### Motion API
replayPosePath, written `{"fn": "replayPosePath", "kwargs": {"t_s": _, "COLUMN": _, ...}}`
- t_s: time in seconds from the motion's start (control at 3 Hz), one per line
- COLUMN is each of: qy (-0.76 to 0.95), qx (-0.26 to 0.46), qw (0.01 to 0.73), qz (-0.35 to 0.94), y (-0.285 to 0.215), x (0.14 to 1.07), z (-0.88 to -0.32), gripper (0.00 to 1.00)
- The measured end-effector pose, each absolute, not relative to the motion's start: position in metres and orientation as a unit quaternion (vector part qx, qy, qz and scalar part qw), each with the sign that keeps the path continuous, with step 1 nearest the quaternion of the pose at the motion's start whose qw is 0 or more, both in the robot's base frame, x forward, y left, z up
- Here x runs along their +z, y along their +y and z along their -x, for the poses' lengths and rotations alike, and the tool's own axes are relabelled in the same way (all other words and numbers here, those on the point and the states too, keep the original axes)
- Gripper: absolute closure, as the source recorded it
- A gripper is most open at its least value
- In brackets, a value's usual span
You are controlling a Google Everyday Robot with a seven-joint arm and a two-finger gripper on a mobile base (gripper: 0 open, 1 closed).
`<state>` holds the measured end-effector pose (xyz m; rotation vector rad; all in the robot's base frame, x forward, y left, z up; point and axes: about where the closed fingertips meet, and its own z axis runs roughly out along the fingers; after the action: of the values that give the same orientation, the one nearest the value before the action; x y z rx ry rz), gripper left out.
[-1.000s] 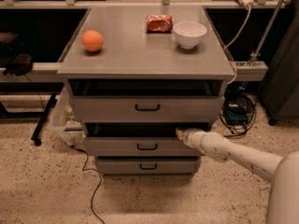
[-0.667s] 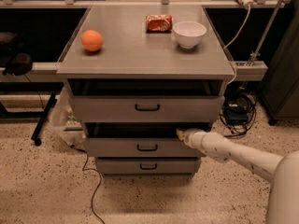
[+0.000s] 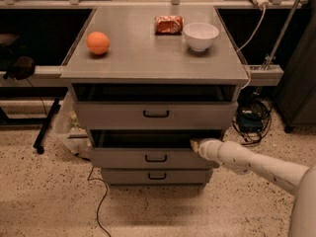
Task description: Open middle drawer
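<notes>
The middle drawer (image 3: pixel 123 158), grey and flat-fronted with a small black bar handle, sits partly out between two other grey drawers. The white gripper (image 3: pixel 195 145) is at its top right corner; whether it is gripping cannot be told. I judge the pull underway, and next it needs a straight outward draw.

Single high view, facing cabinet (image 3: pixel 148 58) front, close, tool (image 3: pixel 194 145) at middle drawer (image 3: pixel 123 158)
</notes>
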<state>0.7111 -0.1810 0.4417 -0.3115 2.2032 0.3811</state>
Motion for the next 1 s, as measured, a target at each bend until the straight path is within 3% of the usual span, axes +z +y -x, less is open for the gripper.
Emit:
{"fn": "replayPosePath", "kwargs": {"t_s": 0.67, "qy": 0.909, "qx": 0.147, "qw": 0.356, "qz": 0.158, "y": -0.207, "x": 0.434, "z": -0.659, "gripper": 1.00}}
{"fn": "replayPosePath", "kwargs": {"t_s": 1.0, "qy": 0.909, "qx": 0.147, "qw": 0.356, "qz": 0.158, "y": -0.207, "x": 0.434, "z": -0.659, "gripper": 1.00}}
